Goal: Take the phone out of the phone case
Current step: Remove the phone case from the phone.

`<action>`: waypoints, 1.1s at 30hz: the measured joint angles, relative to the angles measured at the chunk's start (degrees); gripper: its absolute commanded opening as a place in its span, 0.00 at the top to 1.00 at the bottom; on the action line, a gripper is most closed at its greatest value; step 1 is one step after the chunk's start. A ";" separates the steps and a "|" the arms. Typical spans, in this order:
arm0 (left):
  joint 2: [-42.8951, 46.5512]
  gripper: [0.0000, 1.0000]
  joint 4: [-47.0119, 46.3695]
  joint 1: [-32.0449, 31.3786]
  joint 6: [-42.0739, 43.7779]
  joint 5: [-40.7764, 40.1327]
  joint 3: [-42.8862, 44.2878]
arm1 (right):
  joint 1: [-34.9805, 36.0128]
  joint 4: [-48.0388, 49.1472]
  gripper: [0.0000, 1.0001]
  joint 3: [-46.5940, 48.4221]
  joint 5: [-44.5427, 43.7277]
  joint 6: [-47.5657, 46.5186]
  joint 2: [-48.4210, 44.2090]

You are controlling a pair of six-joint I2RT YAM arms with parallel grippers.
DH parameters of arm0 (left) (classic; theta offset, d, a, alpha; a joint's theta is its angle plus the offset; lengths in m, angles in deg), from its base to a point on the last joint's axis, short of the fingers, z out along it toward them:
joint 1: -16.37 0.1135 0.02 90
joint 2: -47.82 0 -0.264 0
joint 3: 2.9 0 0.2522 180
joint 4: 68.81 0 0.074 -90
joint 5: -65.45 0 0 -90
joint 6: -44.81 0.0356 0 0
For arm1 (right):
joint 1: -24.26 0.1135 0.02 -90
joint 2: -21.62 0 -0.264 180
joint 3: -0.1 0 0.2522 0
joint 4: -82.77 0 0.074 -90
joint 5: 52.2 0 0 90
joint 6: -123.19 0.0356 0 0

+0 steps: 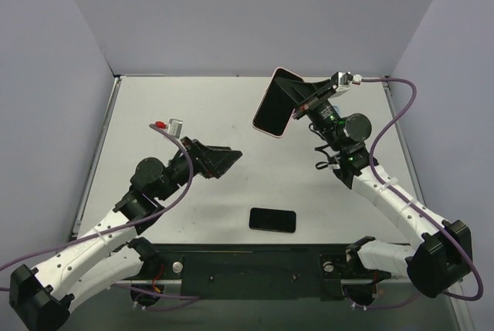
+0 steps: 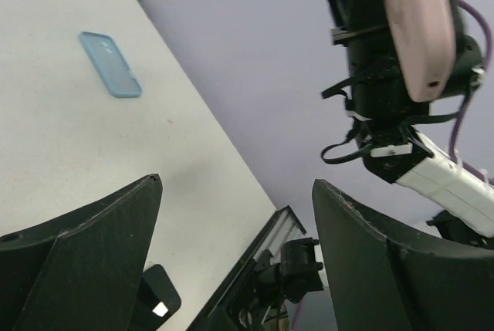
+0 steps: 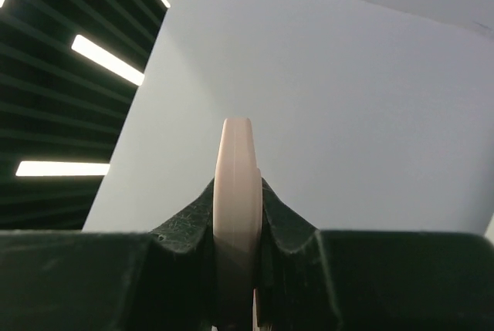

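My right gripper (image 1: 299, 101) is shut on a pink phone case (image 1: 272, 107), held upright well above the back of the table. The case's dark face is turned toward the top camera, and I cannot tell whether anything sits inside it. The right wrist view shows the case (image 3: 237, 153) edge-on, pinched between both fingers of the gripper (image 3: 237, 192). A black phone (image 1: 272, 220) lies flat on the table near the front edge, apart from the case. My left gripper (image 1: 230, 163) hangs open and empty over the table's middle left. In its wrist view the gripper (image 2: 238, 184) has the phone (image 2: 158, 300) low beside its left finger.
A light blue phone case (image 2: 110, 63) lies flat on the table farther off in the left wrist view; only a bit of it shows in the top view, behind the right gripper. The black mounting rail (image 1: 247, 261) runs along the near edge. Grey walls close in the back and both sides.
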 measured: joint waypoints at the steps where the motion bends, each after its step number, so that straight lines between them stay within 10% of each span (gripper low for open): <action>1: -0.42 0.10 -1.95 0.02 -0.59 1.44 -0.50 | 0.28 -0.74 1.00 0.11 -0.55 -0.59 0.00; 15: -14.99 0.19 -28.98 -1.09 -12.50 13.53 0.92 | 8.68 -18.73 1.00 2.91 -7.87 -15.91 -1.49; 23: -16.61 0.57 -34.49 -1.40 -17.22 13.79 1.05 | 11.39 -19.28 1.00 3.26 -10.43 -19.65 -1.38; 33: -16.85 0.80 -32.00 0.46 -20.09 20.15 1.09 | 12.28 -27.21 1.00 3.23 -10.91 -26.51 -6.73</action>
